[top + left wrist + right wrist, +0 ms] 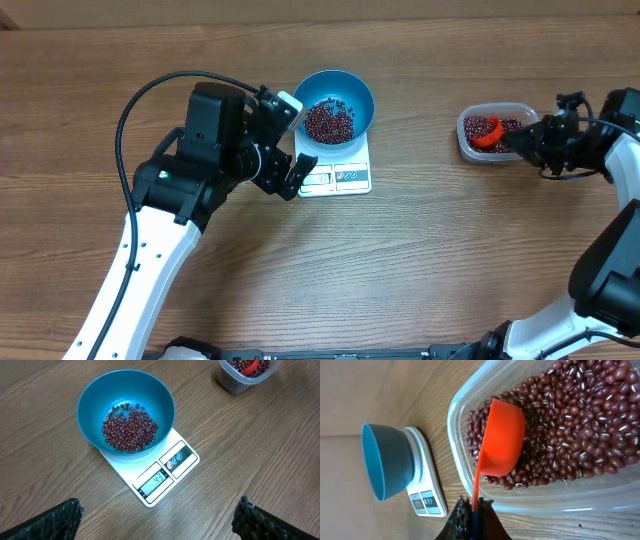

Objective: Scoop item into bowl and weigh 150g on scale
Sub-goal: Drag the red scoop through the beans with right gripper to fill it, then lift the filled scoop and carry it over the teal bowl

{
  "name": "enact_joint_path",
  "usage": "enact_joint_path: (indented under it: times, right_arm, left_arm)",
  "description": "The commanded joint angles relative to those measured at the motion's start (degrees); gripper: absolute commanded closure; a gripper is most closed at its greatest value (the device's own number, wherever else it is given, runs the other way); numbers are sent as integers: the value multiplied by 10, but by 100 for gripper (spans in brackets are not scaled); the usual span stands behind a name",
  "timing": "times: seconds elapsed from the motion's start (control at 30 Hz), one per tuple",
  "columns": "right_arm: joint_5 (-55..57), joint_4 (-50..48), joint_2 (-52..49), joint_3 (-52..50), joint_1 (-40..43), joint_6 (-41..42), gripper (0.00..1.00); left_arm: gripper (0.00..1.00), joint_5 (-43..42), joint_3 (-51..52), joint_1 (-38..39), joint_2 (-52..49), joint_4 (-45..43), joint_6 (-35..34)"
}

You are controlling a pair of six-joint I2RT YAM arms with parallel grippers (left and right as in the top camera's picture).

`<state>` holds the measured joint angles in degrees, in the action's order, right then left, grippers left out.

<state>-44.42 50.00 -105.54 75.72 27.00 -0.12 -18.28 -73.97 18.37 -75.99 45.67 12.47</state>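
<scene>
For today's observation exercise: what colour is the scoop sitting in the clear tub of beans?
The scoop is bright orange, seen best in the right wrist view.

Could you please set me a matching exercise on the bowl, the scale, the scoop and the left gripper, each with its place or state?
Things:
1 bowl
2 scale
3 scoop
4 left gripper

Places or states:
a open, empty
b in the clear tub, held by the right gripper
c under the bowl
d on the scale, holding beans

Pairs: 1-d, 2-c, 3-b, 4-a
</scene>
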Motion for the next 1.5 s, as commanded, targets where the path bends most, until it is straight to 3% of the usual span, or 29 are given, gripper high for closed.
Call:
enact_joint_path:
  times: [0.0,0.37,0.93,1.47]
  right_arm:
    - [-32,5,-4,-3,9,-31,97]
    - [-36,17,-4,-3,33,-43,96]
    - [-134,50,-4,-3,59,-112,96]
    - [-243,59,-3,-3,50,-124,96]
  left_arm:
    - [0,-8,-8,0,7,0,13]
    - [0,-8,-8,0,7,0,13]
    - [0,-8,-8,0,7,0,13]
    - [0,-8,-8,0,7,0,13]
